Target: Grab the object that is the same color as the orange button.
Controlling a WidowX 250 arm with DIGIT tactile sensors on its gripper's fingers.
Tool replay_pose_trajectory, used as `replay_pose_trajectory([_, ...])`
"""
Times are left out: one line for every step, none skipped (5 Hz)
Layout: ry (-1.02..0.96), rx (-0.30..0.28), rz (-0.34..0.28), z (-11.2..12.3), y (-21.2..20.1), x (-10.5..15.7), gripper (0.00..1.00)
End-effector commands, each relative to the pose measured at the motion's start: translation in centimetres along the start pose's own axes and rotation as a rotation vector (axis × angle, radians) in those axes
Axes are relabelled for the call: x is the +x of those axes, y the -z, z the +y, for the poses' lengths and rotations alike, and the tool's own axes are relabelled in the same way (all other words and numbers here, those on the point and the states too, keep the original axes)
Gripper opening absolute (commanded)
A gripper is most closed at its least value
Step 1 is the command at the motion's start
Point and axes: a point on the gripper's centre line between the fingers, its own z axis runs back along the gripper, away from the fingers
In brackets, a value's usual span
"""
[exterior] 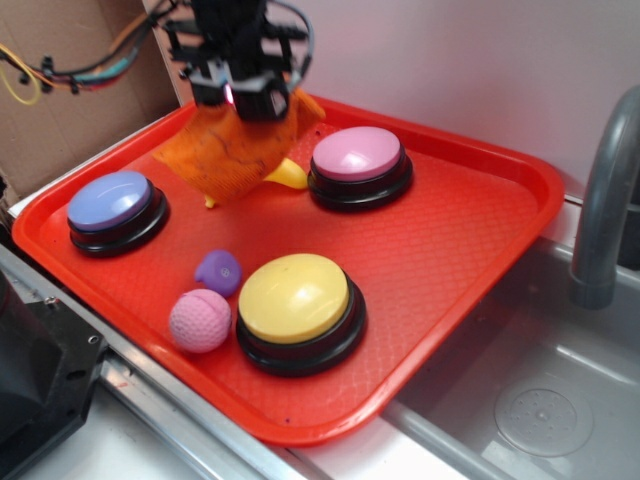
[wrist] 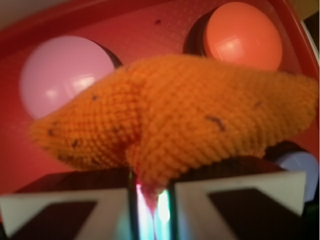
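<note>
We see the orange cloth (wrist: 180, 115) as coarse, matt knit; the orange button (wrist: 243, 36) and pink button (exterior: 357, 153) have glossy smooth plastic domes; the red tray (exterior: 450, 250) shows finely textured plastic.

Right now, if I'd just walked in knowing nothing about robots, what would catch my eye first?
Probably the orange knitted cloth dangling from the gripper above the far-left part of the bright red tray, with a small yellow toy just under it. Next, the big dome buttons on that tray: a yellow button nearest, a pink button at the back, a bluish button at left. The wrist view also shows an orange button behind the cloth.
</note>
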Motion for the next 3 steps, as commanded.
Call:
replay_pose_trajectory([0.048,-0.239,-0.113,2.1,-9.0,0.3,0.00])
replay_pose_trajectory([0.072,-0.205,-0.120,1.7,-8.8,-0.4,0.00])
replay_pose_trajectory([0.048,-0.133,-0.126,1.5,-7.8,-0.8,0.00])
